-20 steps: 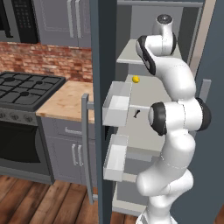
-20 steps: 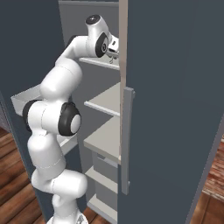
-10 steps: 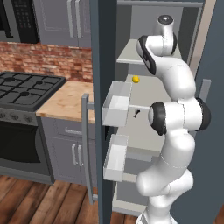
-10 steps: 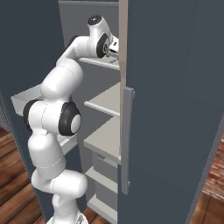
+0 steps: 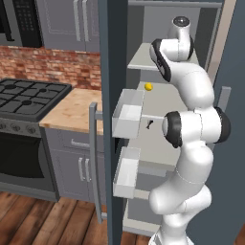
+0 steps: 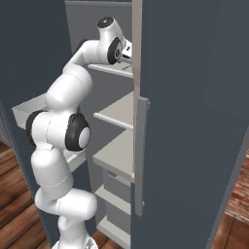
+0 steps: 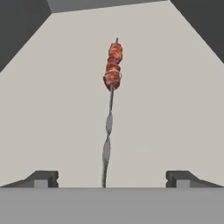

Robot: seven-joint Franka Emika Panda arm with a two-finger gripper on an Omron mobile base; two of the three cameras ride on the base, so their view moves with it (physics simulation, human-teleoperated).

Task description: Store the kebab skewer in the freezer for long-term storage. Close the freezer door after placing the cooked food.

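The kebab skewer (image 7: 111, 94) is lying on a freezer (image 5: 165, 148) shelf between the spread-apart, empty gripper (image 7: 112, 178) tips; the freezer door (image 5: 111, 72) is standing open, awaiting closing.

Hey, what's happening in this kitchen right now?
A white robot arm is reaching into the open freezer. In the hand view, the kebab skewer lies flat on a pale shelf, and the tool is open with its fingertips wide apart on either side of the stick's near end, not gripping it. The freezer door is open, so closing it is not yet done.
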